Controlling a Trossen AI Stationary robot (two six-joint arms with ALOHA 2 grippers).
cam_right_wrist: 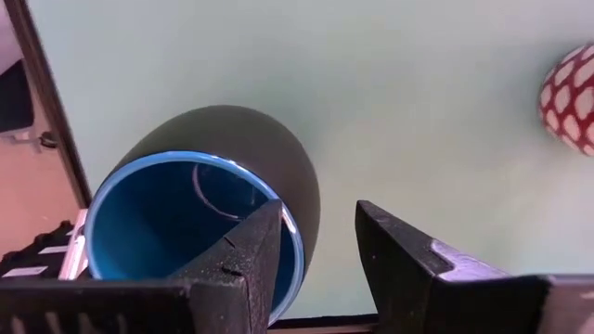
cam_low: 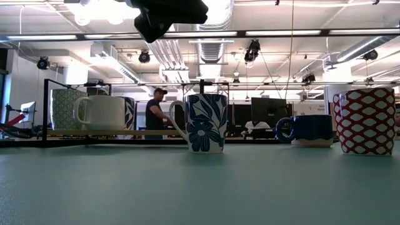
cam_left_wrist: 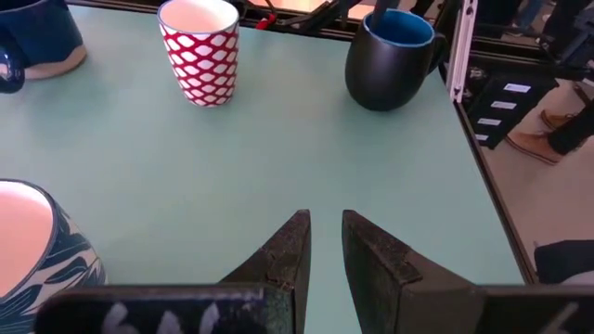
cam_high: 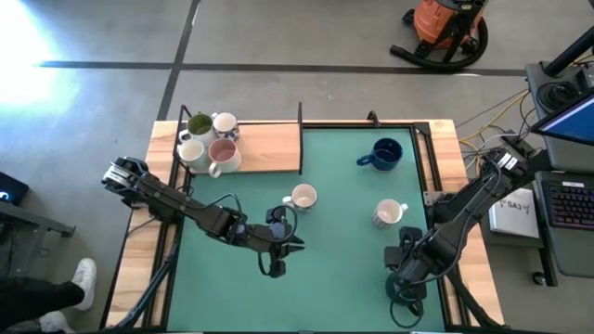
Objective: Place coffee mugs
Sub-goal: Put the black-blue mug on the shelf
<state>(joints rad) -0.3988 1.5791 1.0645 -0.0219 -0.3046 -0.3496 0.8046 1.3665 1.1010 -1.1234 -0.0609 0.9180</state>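
Bright, even light falls from long ceiling strip lamps (cam_low: 187, 32), which bloom white above the blue floral mug (cam_low: 205, 122) in the low view. In the high view a hard white glare washes out the concrete floor (cam_high: 37, 37) beyond the table's far-left corner, while the green mat (cam_high: 343, 213) shows only soft, short shadows beside the mugs. In the left wrist view the near fingers (cam_left_wrist: 288, 255) look slightly soft; the red-patterned mug (cam_left_wrist: 200, 51) beyond them is sharp.

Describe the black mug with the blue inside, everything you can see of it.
The black mug is rounded and matte dark outside, glossy bright blue inside, ceramic by its look, and seems empty. It stands upright on the green mat near the table's right edge, with its handle showing in the left wrist view. The right gripper hovers right above it, one finger over the rim; contact cannot be told.
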